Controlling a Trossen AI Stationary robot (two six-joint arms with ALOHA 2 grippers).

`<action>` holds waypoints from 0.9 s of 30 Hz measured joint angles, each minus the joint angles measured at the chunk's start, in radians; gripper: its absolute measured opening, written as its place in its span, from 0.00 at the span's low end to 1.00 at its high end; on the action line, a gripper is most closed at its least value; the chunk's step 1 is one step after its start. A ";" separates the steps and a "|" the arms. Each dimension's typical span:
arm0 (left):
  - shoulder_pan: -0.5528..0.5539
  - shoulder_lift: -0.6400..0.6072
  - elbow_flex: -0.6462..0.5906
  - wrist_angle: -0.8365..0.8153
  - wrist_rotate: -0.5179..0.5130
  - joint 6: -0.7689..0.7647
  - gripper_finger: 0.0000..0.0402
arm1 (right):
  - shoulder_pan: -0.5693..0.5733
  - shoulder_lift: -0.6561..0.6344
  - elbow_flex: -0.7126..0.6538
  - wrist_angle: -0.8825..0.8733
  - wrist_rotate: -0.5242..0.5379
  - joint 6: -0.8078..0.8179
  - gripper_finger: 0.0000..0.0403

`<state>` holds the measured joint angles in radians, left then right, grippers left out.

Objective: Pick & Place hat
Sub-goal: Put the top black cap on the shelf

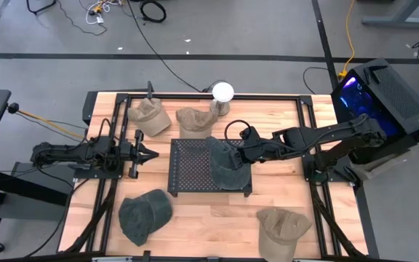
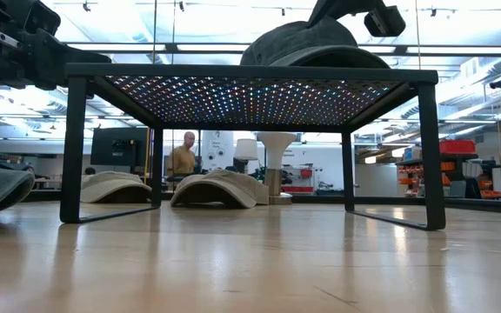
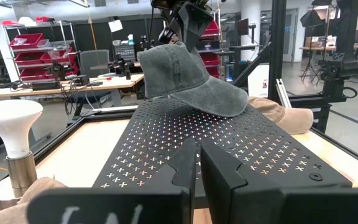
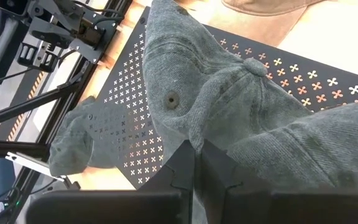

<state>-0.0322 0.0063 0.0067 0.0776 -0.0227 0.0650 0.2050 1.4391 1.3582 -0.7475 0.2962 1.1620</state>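
Right gripper [image 1: 240, 154] pinches the grey cap's [image 1: 226, 161] crown fabric; cap sits on the perforated rack's [image 1: 191, 164] right edge. Left wrist view shows its brim pointing at the bench's front edge. Left gripper [image 1: 151, 153] waits clenched, left of the rack.

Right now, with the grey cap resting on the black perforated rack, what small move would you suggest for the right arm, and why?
Probably open the right gripper fully and lift clear: its fingers pinch the crown of the dark grey denim cap, which already sits on the black perforated metal rack. The left gripper waits beside the rack.
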 joint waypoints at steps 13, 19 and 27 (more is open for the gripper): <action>0.000 0.000 0.000 0.000 0.000 0.000 0.07 | -0.021 0.000 0.000 0.000 -0.025 0.004 0.05; 0.000 0.000 0.000 0.000 0.000 0.000 0.07 | -0.021 0.000 0.000 0.000 -0.025 0.004 0.05; 0.000 0.000 0.000 0.000 0.000 0.000 0.07 | -0.021 0.000 0.000 0.000 -0.025 0.004 0.10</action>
<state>-0.0322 0.0062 0.0067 0.0776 -0.0223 0.0648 0.1837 1.4391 1.3582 -0.7473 0.2714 1.1660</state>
